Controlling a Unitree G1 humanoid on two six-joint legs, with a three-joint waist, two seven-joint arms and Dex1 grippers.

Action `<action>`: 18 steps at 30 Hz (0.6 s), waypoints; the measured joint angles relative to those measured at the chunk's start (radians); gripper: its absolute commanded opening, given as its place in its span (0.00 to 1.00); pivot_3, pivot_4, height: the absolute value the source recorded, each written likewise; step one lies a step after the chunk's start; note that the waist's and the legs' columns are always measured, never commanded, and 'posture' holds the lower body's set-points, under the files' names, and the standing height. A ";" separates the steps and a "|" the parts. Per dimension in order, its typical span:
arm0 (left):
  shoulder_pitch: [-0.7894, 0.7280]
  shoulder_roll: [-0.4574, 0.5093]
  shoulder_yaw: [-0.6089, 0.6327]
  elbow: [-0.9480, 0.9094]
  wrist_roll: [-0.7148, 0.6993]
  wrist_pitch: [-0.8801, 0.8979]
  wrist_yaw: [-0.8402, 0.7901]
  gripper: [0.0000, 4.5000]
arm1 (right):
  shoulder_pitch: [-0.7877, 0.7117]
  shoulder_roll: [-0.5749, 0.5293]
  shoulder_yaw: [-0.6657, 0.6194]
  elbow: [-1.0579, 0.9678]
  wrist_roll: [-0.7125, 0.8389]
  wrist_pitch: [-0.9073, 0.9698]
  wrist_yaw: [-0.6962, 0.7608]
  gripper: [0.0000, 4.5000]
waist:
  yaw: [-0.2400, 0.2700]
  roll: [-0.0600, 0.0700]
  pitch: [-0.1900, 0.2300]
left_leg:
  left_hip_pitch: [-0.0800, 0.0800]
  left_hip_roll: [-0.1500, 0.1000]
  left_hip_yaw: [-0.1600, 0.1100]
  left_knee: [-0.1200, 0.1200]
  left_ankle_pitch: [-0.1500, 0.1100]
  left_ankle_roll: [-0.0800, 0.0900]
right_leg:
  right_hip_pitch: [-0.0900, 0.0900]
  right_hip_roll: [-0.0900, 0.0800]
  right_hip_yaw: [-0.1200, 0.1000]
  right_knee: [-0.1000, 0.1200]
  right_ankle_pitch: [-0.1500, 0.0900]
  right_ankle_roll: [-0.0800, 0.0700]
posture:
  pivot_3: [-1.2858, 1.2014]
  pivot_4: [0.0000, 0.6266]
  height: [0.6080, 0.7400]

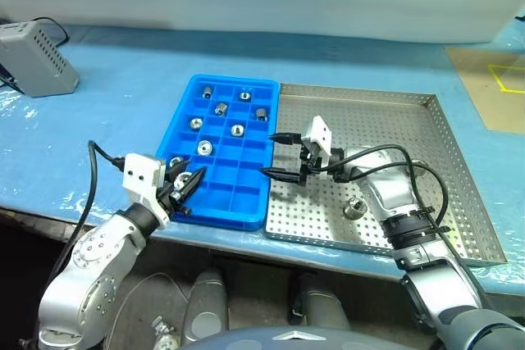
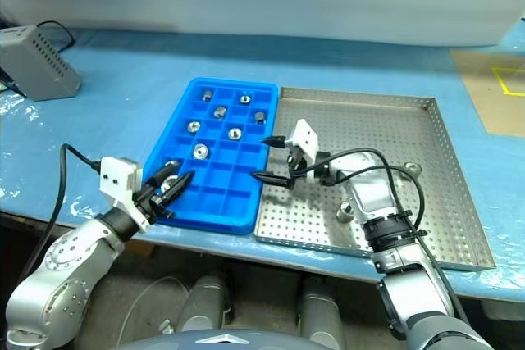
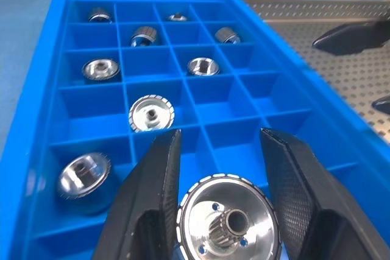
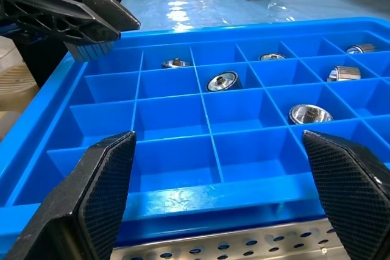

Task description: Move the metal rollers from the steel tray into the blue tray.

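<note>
Where blue sheeting (image 1: 123,112) covers the bench, perhaps a grey box (image 1: 33,59).

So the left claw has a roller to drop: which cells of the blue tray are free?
The blue tray's two near rows beside the steel tray are bare at the end nearest me. The far rows are crowded with rollers.

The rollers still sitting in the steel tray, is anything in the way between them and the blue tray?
Partly. The last two rollers lie on the steel tray, and the open right gripper hangs over the strip between them and the blue tray. The two trays' rims also have to be crossed. Nothing else lies there.
</note>
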 measured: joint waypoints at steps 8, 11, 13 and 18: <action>0.004 0.024 -0.008 0.004 0.015 0.000 0.009 0.38 | 0.001 0.007 0.000 0.000 -0.003 0.000 -0.003 1.00 | -0.001 0.000 0.000 | 0.000 0.000 0.000 0.000 0.000 0.000 | 0.000 0.000 0.001 0.000 0.001 -0.001 | 0.59 0.24 1.00; 0.015 0.034 0.000 0.002 0.006 0.006 0.008 0.54 | 0.003 0.005 -0.001 -0.001 -0.003 0.001 -0.009 1.00 | -0.003 0.000 0.000 | 0.001 0.000 0.001 0.000 0.000 0.000 | 0.000 0.000 0.001 0.000 0.001 -0.001 | 0.59 0.24 1.00; 0.016 0.045 0.004 0.002 0.002 0.014 0.009 0.65 | 0.003 0.002 -0.001 -0.004 -0.003 0.002 -0.012 1.00 | -0.003 0.000 0.000 | 0.001 0.000 0.001 0.000 0.000 0.000 | 0.000 0.000 0.001 0.000 0.001 -0.001 | 0.59 0.24 1.00; 0.001 0.075 0.006 -0.003 0.006 0.038 0.027 0.99 | 0.005 -0.012 -0.010 -0.011 -0.003 0.006 -0.030 1.00 | -0.004 0.000 0.000 | 0.002 0.000 0.001 0.000 0.000 0.000 | 0.001 0.000 0.002 0.000 0.000 0.000 | 0.57 0.24 1.00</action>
